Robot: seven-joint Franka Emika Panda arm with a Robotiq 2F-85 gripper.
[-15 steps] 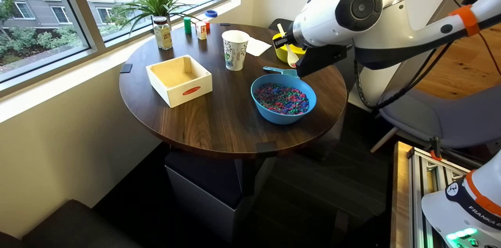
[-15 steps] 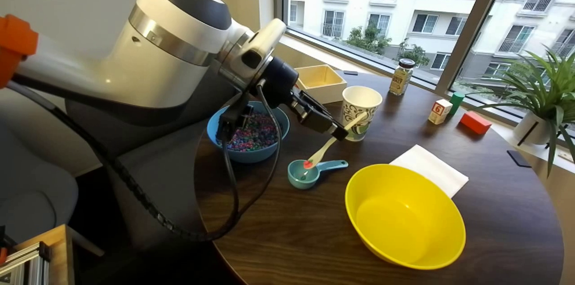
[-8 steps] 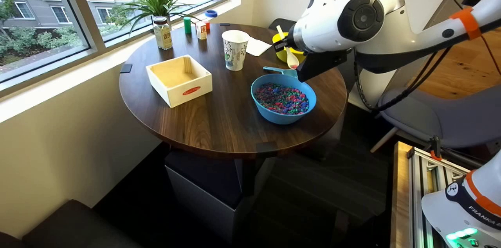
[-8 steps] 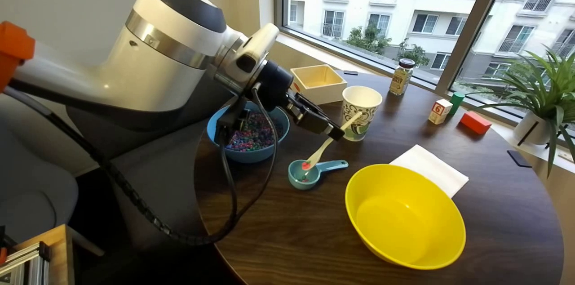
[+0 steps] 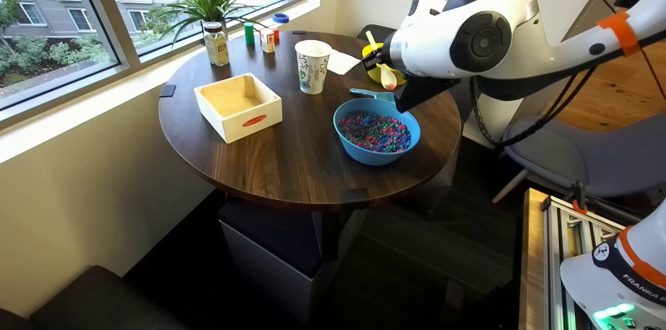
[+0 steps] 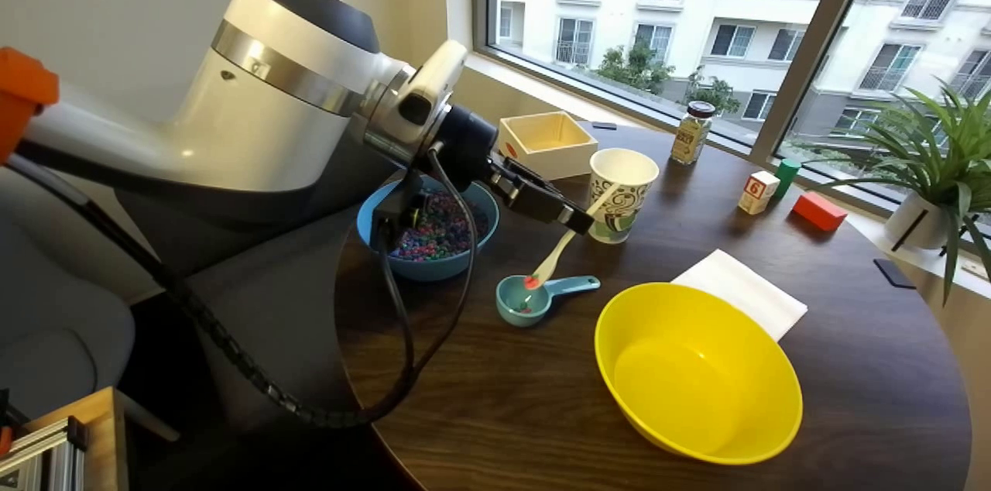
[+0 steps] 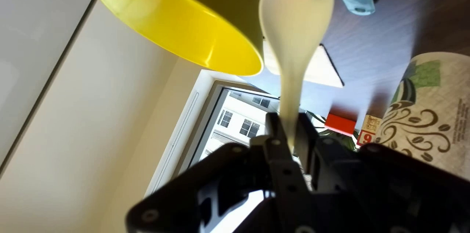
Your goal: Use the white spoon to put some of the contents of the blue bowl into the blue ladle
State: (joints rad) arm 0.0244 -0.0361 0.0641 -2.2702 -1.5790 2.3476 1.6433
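Scooping looks done: mid-frame in an exterior view, the tool (image 6: 577, 221) pinches the spoon (image 6: 553, 258), beads (image 6: 531, 283) at its tip, over the ladle (image 6: 571, 286). A few seem inside; tipping likely remains.

Lower right of an exterior view, on the tabletop (image 6: 503, 413): yellow bowl (image 6: 697, 390), hiding part of a white sheet (image 6: 747, 293). Near centre: patterned cup (image 6: 633, 200), upright; above and left of it, open wooden box (image 6: 569, 163). Farther right: dark-lidded jar (image 6: 690, 136), numbered block (image 6: 757, 193), green cylinder (image 6: 786, 177), red block (image 6: 819, 211). Right edge: potted plant (image 6: 948, 185).
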